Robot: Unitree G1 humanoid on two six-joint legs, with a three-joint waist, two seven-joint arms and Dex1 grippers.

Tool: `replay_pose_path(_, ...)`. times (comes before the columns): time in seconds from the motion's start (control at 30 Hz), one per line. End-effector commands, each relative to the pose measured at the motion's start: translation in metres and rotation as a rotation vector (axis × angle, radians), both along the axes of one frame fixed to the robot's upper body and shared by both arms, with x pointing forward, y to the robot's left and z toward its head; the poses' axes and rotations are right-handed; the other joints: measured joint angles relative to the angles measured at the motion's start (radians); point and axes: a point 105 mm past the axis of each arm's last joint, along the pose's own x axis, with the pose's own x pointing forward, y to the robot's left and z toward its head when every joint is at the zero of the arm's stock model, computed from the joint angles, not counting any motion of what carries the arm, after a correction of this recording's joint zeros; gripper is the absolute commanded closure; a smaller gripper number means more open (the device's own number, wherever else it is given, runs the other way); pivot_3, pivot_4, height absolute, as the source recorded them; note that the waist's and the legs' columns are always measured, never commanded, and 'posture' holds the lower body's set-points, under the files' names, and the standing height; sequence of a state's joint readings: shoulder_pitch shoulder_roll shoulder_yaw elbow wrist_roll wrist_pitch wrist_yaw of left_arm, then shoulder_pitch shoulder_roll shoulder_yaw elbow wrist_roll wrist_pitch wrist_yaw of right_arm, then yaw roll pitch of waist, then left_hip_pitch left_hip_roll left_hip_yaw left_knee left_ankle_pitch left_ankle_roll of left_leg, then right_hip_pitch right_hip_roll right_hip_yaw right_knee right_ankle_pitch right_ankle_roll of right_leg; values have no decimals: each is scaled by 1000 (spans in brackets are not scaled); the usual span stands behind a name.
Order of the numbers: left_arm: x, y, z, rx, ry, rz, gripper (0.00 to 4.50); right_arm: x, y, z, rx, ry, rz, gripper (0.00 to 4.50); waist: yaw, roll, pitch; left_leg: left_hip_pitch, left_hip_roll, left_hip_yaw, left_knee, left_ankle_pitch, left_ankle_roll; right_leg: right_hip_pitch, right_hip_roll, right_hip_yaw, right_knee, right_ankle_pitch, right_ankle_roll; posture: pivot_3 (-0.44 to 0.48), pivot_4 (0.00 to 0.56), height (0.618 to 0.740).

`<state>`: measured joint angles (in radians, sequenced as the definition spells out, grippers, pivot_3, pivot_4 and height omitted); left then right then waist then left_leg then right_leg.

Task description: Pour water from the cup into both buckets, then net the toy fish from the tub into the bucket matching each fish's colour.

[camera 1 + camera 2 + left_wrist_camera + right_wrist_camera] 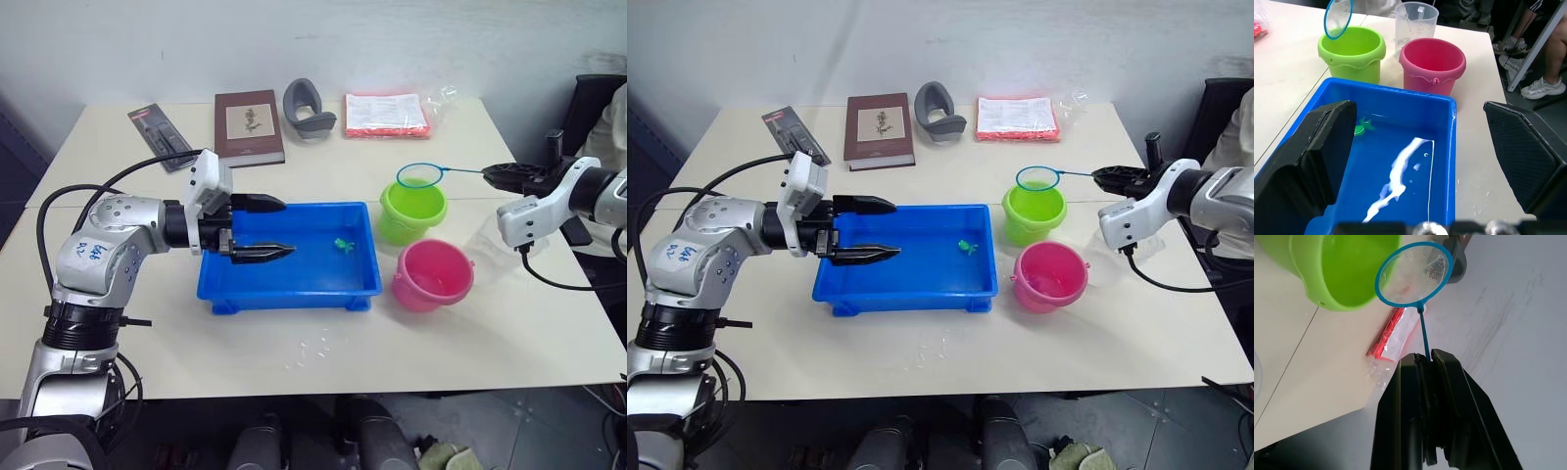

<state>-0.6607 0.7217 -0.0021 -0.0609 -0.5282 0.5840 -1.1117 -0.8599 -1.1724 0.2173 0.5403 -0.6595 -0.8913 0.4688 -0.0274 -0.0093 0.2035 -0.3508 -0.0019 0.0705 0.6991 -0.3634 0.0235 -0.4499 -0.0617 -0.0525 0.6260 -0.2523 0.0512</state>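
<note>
The right gripper (1425, 360) is holding the net (421, 175) by the thin stick handle, its jaws pinched tight on it, and the blue-rimmed hoop is hovering just over the far rim of the lime-green bucket (412, 212). The pink bucket (433, 275) is sitting just beside the green one, nearer the front edge of the tabletop (470, 343), and the clear cup (1416, 20) is standing just behind the two buckets as the left wrist view shows it. The left gripper (263, 227) is reaching over the near-left part of the blue tub (289, 291), jaws spread wide and holding nothing. One green toy fish (344, 244) is floating in the tub's shallow water toward the bucket side; no pink fish is visible there. By the look of things the netting stage is under way, with this green fish left to lift. The net is likely very light and its stick thin and somewhat springy, so a firm pinch on the handle, as now, is probably suiting it, while the mesh is soft and the hoop will wobble if swung fast. The fish is probably tiny, wet and slippery, better scooped from beneath than pinched. A few drops are lying on the tabletop in front of the tub.
</note>
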Motion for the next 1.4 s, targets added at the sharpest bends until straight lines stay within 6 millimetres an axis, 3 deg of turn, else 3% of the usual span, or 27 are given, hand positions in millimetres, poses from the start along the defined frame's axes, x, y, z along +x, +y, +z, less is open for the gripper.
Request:
replay_pose_path(0.03,-4,9,6,7,-25,23,25,11,-19,51,545,27,-176,4500,-4,-1,0,0,0,0,0,0,0,0,0,0,0,0,0,0,150,740)
replay_pose_path(0.07,-5,11,4,9,-14,27,25,10,-18,46,683,157,-197,4500,-4,-1,0,0,1,1,1,0,0,1,0,0,0,1,1,0,150,740)
replay_pose_path(0.13,-6,17,-1,2,15,45,25,-10,4,27,829,512,-155,4500,3,0,0,1,1,0,1,1,1,1,0,0,2,1,1,0,150,740)
replay_pose_path(0.3,-10,20,-18,3,47,79,25,-41,52,-8,1256,1105,-295,4500,8,0,0,-1,4,-5,1,0,2,2,-1,-5,2,0,0,0,150,740)
replay_pose_path(0.53,-19,18,-19,9,38,86,25,-73,97,-38,1470,1564,-477,4500,17,0,-1,-1,2,-7,-1,-2,2,1,-3,-5,-2,0,-1,0,150,740)
replay_pose_path(0.7,-22,25,-15,24,17,107,25,-71,90,-68,1523,1721,-702,4500,27,0,-1,-2,0,-7,-1,-2,2,1,-5,-5,-1,0,-1,0,150,740)
replay_pose_path(1.0,-24,26,-14,22,-8,136,25,-59,95,-79,1566,1843,-904,4500,21,0,-1,-3,-3,-6,-1,-2,6,1,-8,-7,-4,1,0,0,150,740)
replay_pose_path(1.2,-23,27,-13,21,-16,149,25,-29,97,-88,1691,1674,-1057,4500,22,0,-1,-4,-3,-5,0,-2,6,1,-8,-7,-3,1,0,0,150,740)
replay_pose_path(1.4,-21,27,-15,18,-19,154,25,-21,99,-81,1738,1555,-1080,4500,27,0,-1,-6,-3,-7,0,-1,8,0,-9,-9,-3,2,2,0,150,740)
